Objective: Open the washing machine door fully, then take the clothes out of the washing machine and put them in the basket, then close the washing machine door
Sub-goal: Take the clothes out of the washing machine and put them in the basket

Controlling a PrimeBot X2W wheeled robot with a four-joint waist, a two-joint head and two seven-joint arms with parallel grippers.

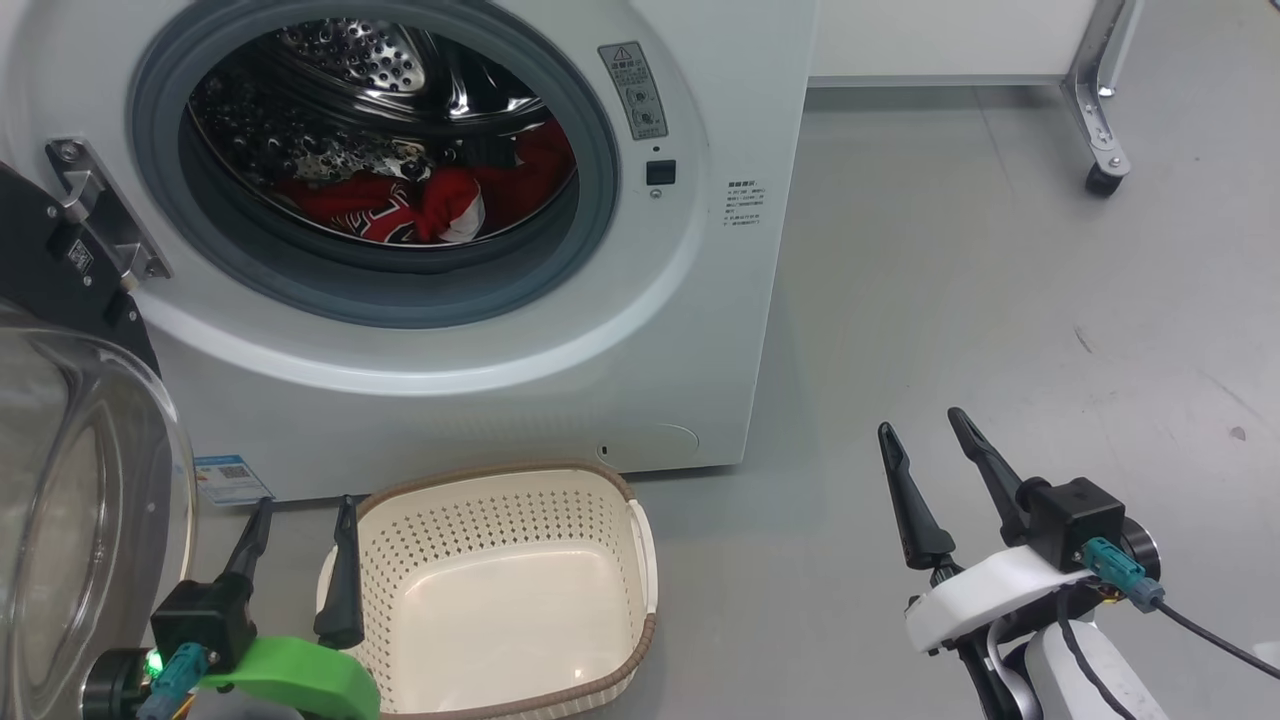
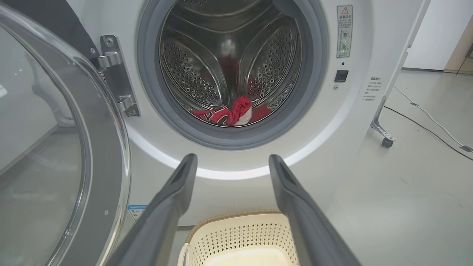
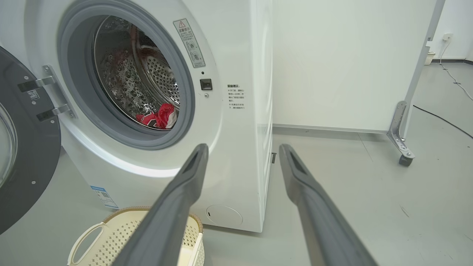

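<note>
Door open; unloading not yet begun.
The washing machine door (image 1: pixel 95 500) stands swung wide at left. The clothes (image 1: pixel 400 208) lie low inside the washing machine (image 1: pixel 480 400), and the basket (image 1: pixel 500 473) sits empty in front. Left gripper (image 1: pixel 305 503) and right gripper (image 1: pixel 921 423) are spread wide, holding nothing. Next, likely: reach into the drum.

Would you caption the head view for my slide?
Door open, clothes in drum, empty basket below, left claw and right claw open.
</note>
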